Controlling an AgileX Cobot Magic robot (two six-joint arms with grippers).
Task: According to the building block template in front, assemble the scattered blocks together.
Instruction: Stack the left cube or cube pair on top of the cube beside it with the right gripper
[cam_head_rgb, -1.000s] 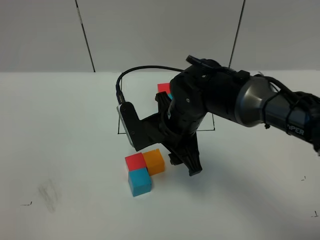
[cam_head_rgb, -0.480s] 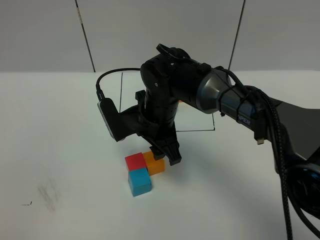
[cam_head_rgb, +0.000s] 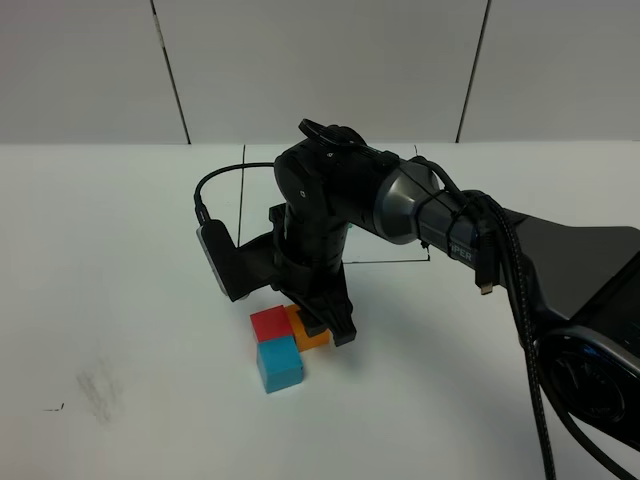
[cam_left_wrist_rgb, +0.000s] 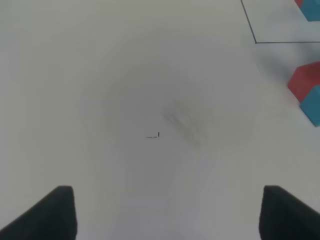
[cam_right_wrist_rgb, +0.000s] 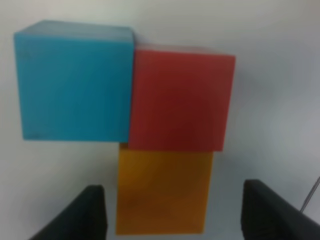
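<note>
R gripper (cam_head_rgb: 330, 328) has swung in from the R side and dropped over the last sec; now sits low at the orange cube (cam_head_rgb: 309, 328), fingers (cam_right_wrist_rgb: 92, 212) straddling it per R wrist view, one each side w/ gaps showing, so partly spread, not pinching anything that I can see. Directly under/ahead of the gripper: orange cube touches red cube (cam_head_rgb: 270, 323), blue cube (cam_head_rgb: 279, 364) touches red on its other face, an L cluster w/ red at the corner. Cubes look unmoved across the sec, only the arm shifted. Judgement: scattered blocks already read as assembled in an L; this looks like lowering to grasp orange, task not done yet. Template (cam_left_wrist_rgb: 310, 7) is past the gripper, hidden behind the arm in the high view; only a frame line (cam_head_rgb: 385, 262) shows there, L wrist view catches a red/blue bit at the frame corner. L gripper (cam_left_wrist_rgb: 165, 212) well off to the side, spread wide, holding nothing, over bare table. Surface: white matte table (cam_head_rgb: 120, 300), faint grey smudge (cam_head_rgb: 98, 385) plus small black tick marks. Far: pale wall panels (cam_head_rgb: 320, 70) w/ dark seams.
</note>
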